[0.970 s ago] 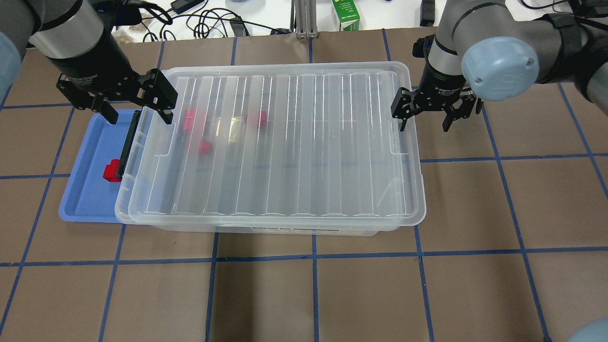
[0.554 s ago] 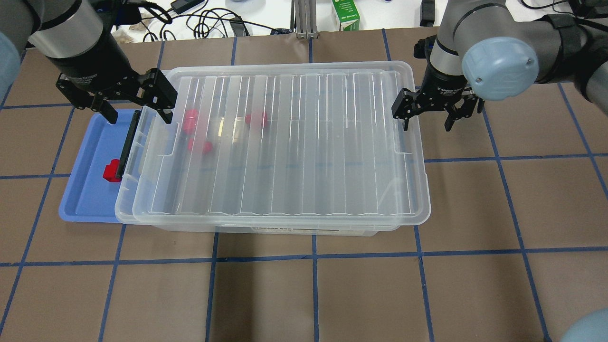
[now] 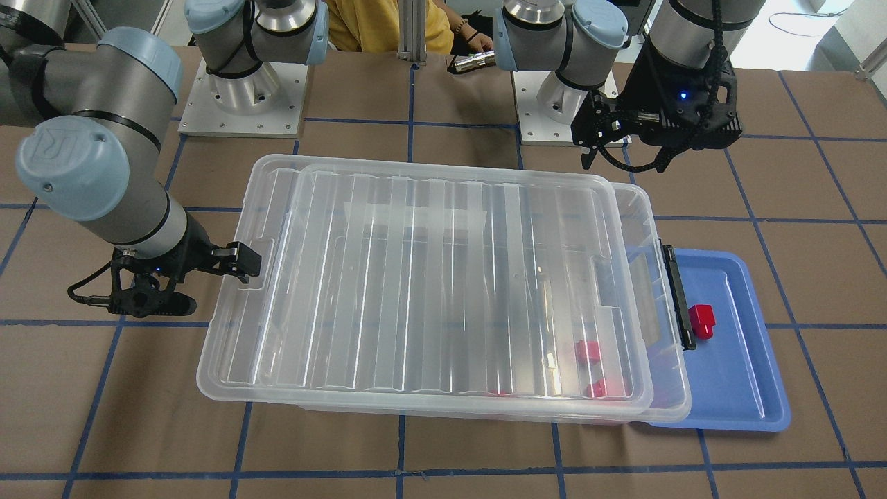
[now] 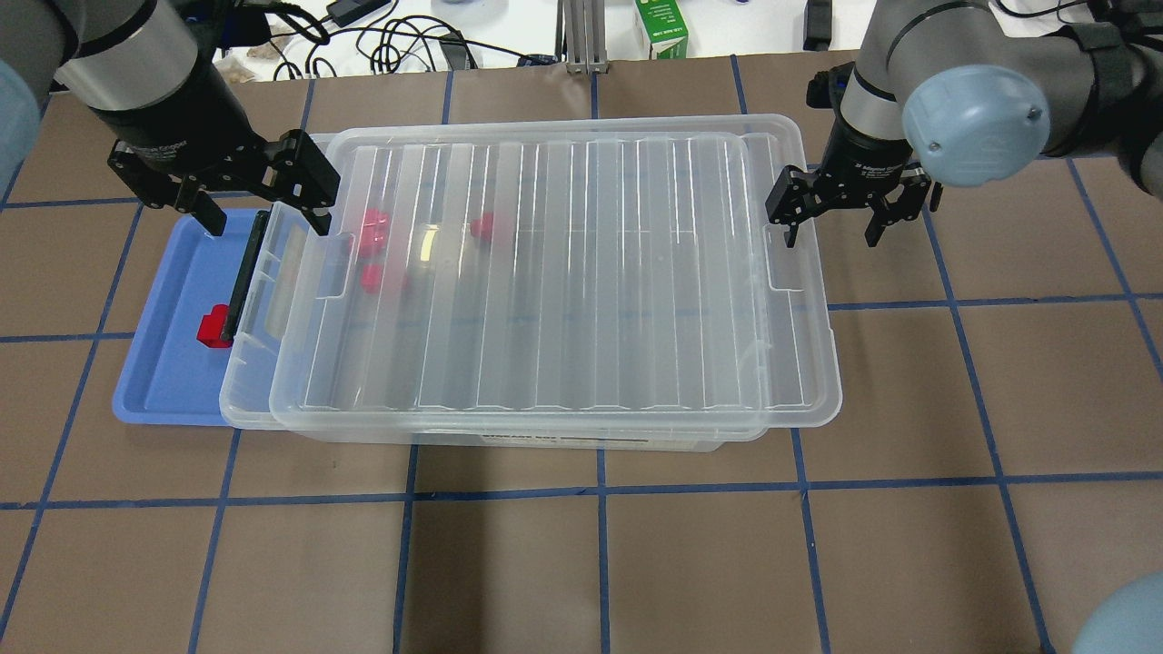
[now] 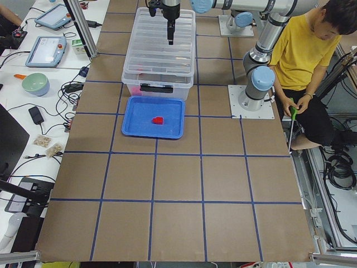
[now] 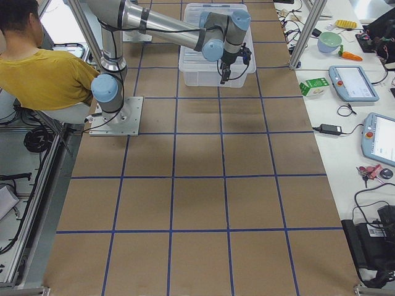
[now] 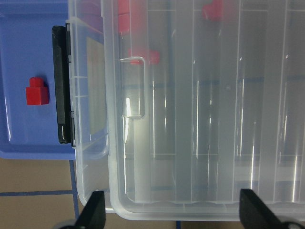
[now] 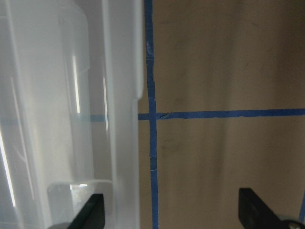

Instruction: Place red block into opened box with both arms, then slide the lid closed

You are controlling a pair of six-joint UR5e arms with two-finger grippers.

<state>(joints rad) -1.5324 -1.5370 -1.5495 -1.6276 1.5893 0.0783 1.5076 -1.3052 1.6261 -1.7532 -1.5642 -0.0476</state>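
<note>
Left gripper (image 4: 263, 207) is seen hanging over the latch end of the box (image 4: 247, 400), its fingers spread wide and nothing held between them. One finger is seen over the tray (image 4: 154, 381), the other over the lid (image 4: 563, 272). In the left wrist view the lid's notched end and the black latch (image 7: 63, 86) are seen below it.

The right gripper (image 4: 831, 234) is likewise spread and empty, set astride the lid's opposite short end. One finger is seen over the lid's rim beside the notch, the other beyond it over the bare table (image 4: 636, 563). Whether that finger touches the rim cannot be told.

The lid is laid flat on the box but shifted toward the robot's right, so that its right end overhangs the box and a strip at the latch end is uncovered. Three red blocks (image 4: 372, 227) are seen through the lid on the box floor near the latch end, close to the left gripper and well apart from the right one. A fourth red block (image 4: 214, 327) lies on the tray, just beside the latch and outside the box.

Beyond the table's far edge, cables (image 4: 400, 41) and a green carton (image 4: 661, 32) are seen. A person in a yellow shirt (image 5: 301, 50) is seated beside the robot's bases.
</note>
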